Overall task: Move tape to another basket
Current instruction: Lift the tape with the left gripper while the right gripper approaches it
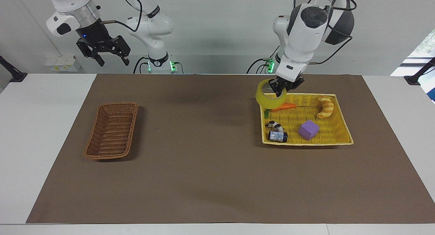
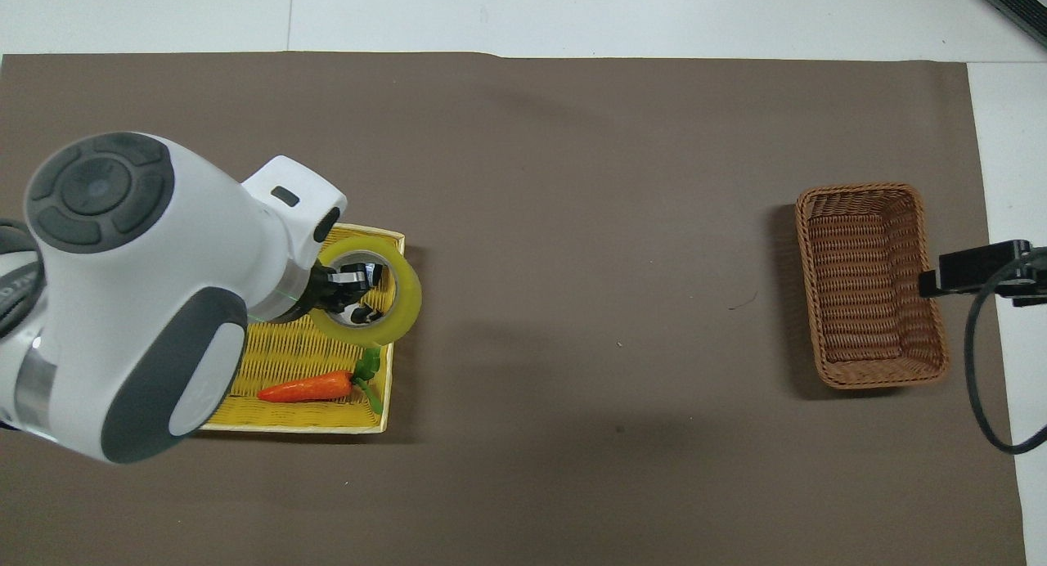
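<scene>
My left gripper [image 1: 279, 89] is shut on the tape [image 1: 265, 96], a yellow translucent roll. It grips the roll by its rim and holds it in the air over the edge of the yellow basket [image 1: 340, 141] that faces the middle of the table. In the overhead view the tape [image 2: 402, 303] hangs from the same gripper [image 2: 348, 281]. The brown wicker basket [image 1: 109, 156] lies empty at the right arm's end of the table; it also shows in the overhead view [image 2: 859, 190]. My right gripper [image 1: 114, 60] is open and waits high over that end; its tip shows in the overhead view [image 2: 973, 270].
In the yellow basket [image 2: 294, 425] lie a carrot toy [image 1: 283, 107], a croissant toy [image 1: 325, 106], a purple block [image 1: 308, 129], a small can [image 1: 278, 136] and a black-and-white toy [image 1: 275, 126]. A brown mat [image 1: 204, 160] covers the table between the two baskets.
</scene>
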Robot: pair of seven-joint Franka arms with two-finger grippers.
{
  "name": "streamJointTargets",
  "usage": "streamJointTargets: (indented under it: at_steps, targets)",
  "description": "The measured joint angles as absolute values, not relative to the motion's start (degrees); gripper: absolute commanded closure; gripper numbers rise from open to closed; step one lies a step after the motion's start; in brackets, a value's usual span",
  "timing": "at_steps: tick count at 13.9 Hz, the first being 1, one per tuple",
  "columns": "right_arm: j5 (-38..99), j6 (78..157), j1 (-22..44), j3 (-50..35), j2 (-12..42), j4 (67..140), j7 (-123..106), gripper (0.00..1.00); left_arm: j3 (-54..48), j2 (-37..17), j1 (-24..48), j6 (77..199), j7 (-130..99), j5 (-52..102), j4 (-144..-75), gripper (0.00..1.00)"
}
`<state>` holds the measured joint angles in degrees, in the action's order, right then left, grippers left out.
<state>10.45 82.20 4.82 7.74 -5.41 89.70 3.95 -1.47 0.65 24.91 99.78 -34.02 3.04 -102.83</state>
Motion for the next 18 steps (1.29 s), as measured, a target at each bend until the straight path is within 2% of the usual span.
streamJointTargets:
  at_steps: [7, 13, 18]
  targets:
    - [25.5, 84.7, 3.2, 7.6, -5.6, 93.1, 3.3, 0.0, -1.8, -0.1, 33.3, 113.3, -44.2, 15.8, -102.9, 1.0]
    - [34.2, 90.6, 6.4, 7.1, -5.6, 98.7, 2.3, 0.0, -1.8, -0.3, 40.2, 126.8, -44.8, 22.8, -103.1, 1.0]
    - [43.1, 91.6, 6.3, 7.2, -5.6, 102.8, -0.8, 0.0, -1.9, -0.6, 43.2, 130.1, -45.0, 23.9, -103.3, 1.0]
